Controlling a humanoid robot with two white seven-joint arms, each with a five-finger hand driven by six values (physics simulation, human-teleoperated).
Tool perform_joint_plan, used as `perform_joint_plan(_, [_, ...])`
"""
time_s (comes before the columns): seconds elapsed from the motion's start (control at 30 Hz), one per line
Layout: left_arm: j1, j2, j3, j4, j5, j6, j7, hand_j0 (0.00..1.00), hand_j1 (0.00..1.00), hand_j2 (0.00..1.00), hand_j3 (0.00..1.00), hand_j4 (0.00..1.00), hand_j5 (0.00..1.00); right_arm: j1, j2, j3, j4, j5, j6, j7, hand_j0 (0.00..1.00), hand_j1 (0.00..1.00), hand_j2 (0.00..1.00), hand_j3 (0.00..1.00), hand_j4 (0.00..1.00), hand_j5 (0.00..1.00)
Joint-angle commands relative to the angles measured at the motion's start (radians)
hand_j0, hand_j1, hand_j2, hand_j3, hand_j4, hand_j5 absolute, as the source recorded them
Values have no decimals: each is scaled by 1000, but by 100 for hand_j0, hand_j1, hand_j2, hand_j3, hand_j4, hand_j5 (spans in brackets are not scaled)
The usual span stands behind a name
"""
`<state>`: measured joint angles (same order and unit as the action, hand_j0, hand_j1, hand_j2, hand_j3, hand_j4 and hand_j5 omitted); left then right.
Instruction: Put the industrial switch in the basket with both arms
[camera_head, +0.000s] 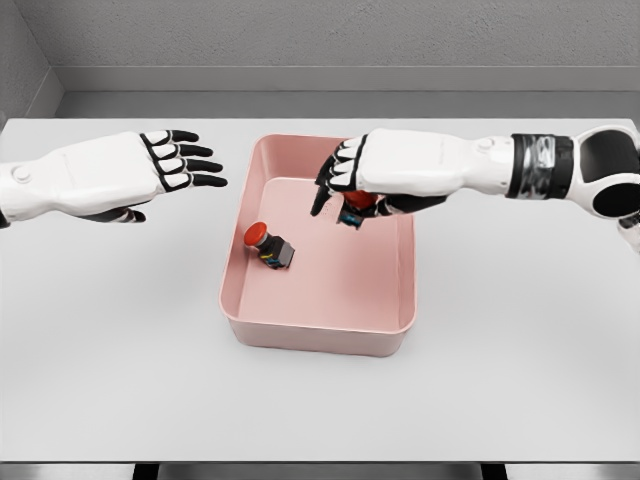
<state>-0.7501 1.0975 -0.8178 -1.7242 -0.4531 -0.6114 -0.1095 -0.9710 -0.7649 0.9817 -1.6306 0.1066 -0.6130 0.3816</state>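
A pink basket (395, 330) sits mid-table. Inside it, near the left wall, lies an industrial switch (268, 245) with a red button and dark body, tipped on its side. My right hand (345, 185) hovers over the basket's far part, fingers curled around a second switch (357, 207), whose red cap and dark body peek out under the palm. My left hand (185, 160) floats left of the basket above the table, fingers stretched out flat and holding nothing.
The white table (120, 350) stretches around the basket, with its front edge near the bottom of the view. A grey wall rises behind the table's far edge.
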Motion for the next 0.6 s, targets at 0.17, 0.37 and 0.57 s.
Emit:
perform_joint_plan(0.17, [0, 2, 2, -2, 7, 1, 1, 100, 100, 100, 100, 100, 100, -34, 65, 43, -2, -7, 2, -3, 100, 100, 100, 100, 100, 100])
perform_joint_plan(0.37, [0, 2, 2, 0, 7, 1, 1, 100, 100, 100, 100, 100, 100, -37, 12, 28, 2, -7, 2, 2, 100, 100, 100, 100, 100, 100])
perform_joint_plan(0.57, [0, 1, 2, 0, 7, 1, 1, 100, 100, 100, 100, 100, 100, 29, -139, -97, 11, -7, 2, 5, 100, 100, 100, 100, 100, 100])
